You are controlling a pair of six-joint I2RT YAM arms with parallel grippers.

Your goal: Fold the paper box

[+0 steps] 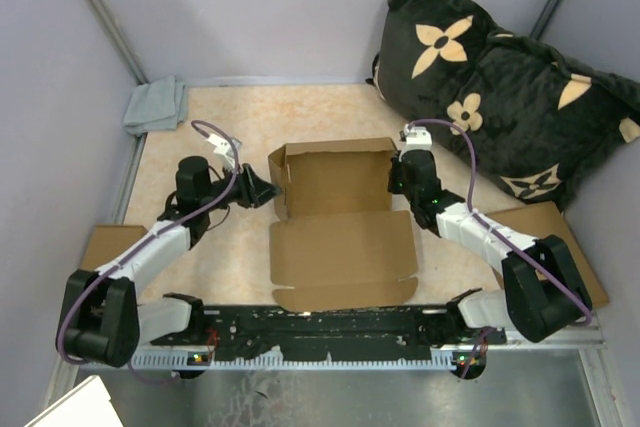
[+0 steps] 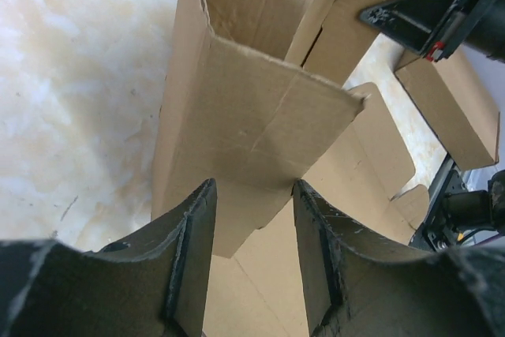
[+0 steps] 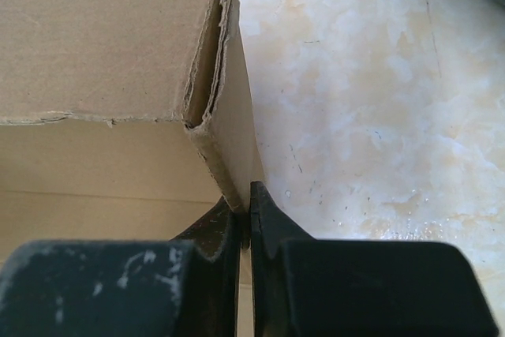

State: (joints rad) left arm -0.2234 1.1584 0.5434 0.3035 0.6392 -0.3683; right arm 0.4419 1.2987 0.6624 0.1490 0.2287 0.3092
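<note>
Brown cardboard, the paper box (image 1: 340, 217), is lying in the middle of the marbled table (image 1: 230, 117). Its far half is standing up as a shallow tray, and its wide lid flap (image 1: 340, 252) is lying flat toward the near edge. The right gripper (image 3: 246, 204) is pinching the tray's right wall (image 3: 233, 132), fingers pressed together on the cardboard. The left gripper (image 2: 252, 195) is hovering at the tray's left end, fingers spread, with the left side flap (image 2: 260, 124) just ahead of the gap.
</note>
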